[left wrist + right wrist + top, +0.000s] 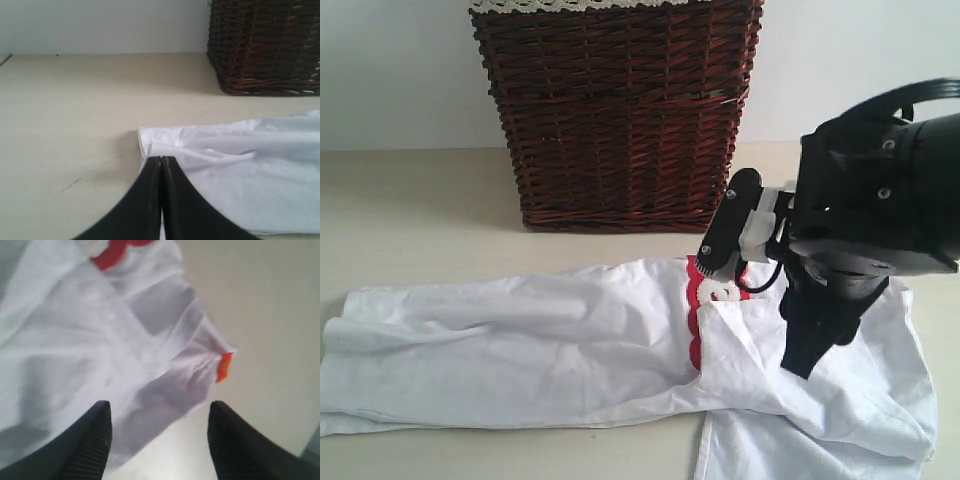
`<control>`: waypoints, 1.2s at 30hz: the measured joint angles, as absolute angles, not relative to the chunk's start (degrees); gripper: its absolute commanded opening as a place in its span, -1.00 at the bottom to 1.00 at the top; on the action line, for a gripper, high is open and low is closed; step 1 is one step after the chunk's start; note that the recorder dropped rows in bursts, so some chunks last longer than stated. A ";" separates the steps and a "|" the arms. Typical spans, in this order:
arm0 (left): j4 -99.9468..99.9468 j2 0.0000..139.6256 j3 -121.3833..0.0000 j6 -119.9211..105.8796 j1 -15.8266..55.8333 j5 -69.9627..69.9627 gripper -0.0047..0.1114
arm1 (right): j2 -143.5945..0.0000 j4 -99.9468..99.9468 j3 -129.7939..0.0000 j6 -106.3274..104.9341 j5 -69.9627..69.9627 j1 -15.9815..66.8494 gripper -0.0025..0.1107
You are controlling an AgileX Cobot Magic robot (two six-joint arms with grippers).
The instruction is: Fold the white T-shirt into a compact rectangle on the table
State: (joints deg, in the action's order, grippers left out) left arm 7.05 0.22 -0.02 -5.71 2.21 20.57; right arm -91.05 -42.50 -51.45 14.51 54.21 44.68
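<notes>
The white T-shirt (540,340) lies as a long, flattened band across the table (420,220), with red-outlined lettering (698,300) showing at a fold near its middle. My right gripper (807,355) hangs over the shirt's right part. In the right wrist view it (160,407) is open above a wrinkled shirt edge (150,340) near the orange tag (225,366), holding nothing. In the left wrist view my left gripper (161,159) is shut, its tips over the corner of the shirt (240,165). No cloth shows between its fingers. The exterior view does not show the left gripper.
A tall dark wicker basket (625,110) with a lace-trimmed liner (580,5) stands at the back of the table, just behind the shirt's middle. It also shows in the left wrist view as the basket (265,45). A pale wall runs behind it.
</notes>
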 measured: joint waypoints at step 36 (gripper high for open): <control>7.05 0.22 -0.02 -5.71 2.21 20.57 -0.92 | -102.04 -6.59 -43.80 -7.00 45.46 54.55 -0.42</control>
State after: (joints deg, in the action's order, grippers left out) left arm 7.05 0.22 -0.02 -5.71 2.21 20.57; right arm -102.04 -6.59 -43.80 -7.00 45.46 54.55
